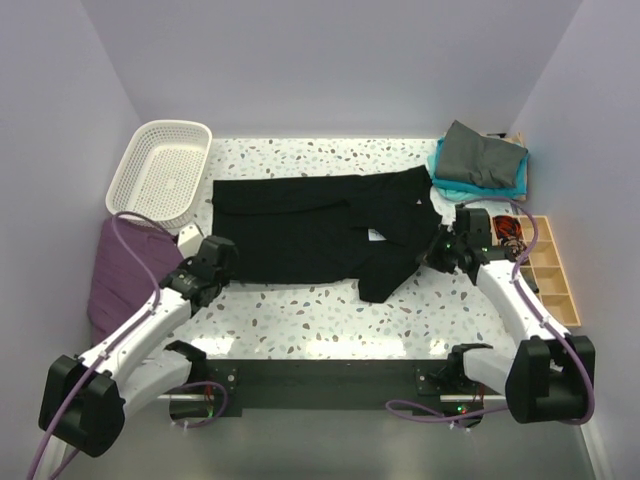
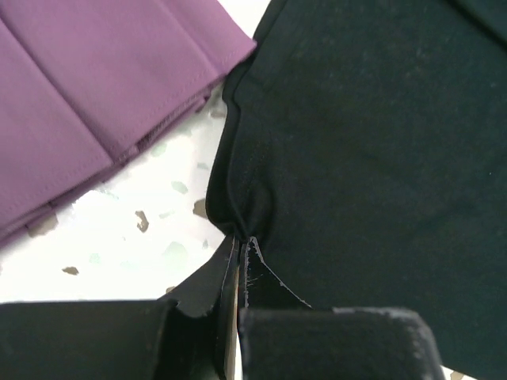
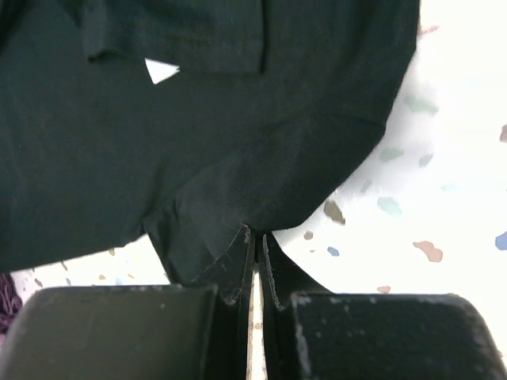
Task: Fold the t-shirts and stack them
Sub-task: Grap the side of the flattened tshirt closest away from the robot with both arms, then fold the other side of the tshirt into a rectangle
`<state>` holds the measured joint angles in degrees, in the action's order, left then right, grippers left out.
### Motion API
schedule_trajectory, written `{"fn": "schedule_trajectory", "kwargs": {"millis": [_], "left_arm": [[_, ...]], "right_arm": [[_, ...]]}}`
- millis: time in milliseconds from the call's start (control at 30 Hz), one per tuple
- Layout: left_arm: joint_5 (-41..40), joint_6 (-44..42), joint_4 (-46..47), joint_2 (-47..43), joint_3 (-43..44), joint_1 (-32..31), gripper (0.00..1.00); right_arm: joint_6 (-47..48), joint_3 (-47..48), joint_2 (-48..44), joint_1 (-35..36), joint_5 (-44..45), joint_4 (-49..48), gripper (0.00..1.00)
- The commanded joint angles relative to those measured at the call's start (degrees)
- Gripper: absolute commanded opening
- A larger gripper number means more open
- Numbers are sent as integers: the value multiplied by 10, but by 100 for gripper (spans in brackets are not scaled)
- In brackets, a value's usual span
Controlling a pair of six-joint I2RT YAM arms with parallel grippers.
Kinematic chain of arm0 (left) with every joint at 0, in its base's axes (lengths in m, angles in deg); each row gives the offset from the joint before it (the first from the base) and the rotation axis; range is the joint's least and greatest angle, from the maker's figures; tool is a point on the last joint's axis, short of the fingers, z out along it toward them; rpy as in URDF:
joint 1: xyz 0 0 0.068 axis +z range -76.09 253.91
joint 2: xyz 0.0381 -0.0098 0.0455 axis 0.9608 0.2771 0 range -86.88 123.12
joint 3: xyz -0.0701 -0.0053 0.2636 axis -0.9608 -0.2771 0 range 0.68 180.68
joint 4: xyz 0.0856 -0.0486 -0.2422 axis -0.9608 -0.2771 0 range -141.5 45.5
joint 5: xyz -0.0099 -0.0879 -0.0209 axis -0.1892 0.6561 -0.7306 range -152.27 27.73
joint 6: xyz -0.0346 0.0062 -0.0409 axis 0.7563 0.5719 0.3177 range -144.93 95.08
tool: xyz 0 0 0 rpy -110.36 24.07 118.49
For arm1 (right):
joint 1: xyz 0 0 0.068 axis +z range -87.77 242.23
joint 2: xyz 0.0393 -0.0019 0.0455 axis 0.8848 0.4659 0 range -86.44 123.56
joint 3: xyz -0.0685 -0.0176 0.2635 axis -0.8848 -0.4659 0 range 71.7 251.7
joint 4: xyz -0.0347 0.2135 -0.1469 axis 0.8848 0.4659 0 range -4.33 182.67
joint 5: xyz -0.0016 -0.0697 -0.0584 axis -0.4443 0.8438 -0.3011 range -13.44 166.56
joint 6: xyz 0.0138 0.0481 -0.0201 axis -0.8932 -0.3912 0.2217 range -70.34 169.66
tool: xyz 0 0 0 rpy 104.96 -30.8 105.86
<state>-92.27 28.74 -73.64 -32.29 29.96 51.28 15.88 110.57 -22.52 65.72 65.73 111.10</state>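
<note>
White basket (image 1: 165,175), upper left. Wooden tray (image 1: 560,285), right edge: small unidentifiable items in top compartment. Black t-shirt (image 1: 300,225) spread across bench (image 1: 300,320) centre; grey t-shirt (image 1: 480,155) on teal t-shirt (image 1: 455,187), upper right. Left end effector (image 2: 240,245) closed, pinching black t-shirt's edge; right end effector (image 3: 255,237) likewise pinching its opposite edge.

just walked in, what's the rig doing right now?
Both arms are working the black t-shirt, which lies spread across the table. The left gripper is pinched shut on its left edge, the right gripper on its right edge. It is not yet folded up. A dark grey shirt sits folded on a teal shirt in the back right corner.
</note>
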Motion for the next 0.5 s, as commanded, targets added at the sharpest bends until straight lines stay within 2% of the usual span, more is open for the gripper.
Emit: {"fn": "schedule_trajectory", "kwargs": {"millis": [0, 467], "left_arm": [[-51, -37, -4, 27, 49, 2, 0], [-42, -117, 100, 162, 110, 42, 0]], "right_arm": [[11, 64, 28, 1, 18, 8, 0], [29, 211, 224, 0, -6, -13, 0]]}}
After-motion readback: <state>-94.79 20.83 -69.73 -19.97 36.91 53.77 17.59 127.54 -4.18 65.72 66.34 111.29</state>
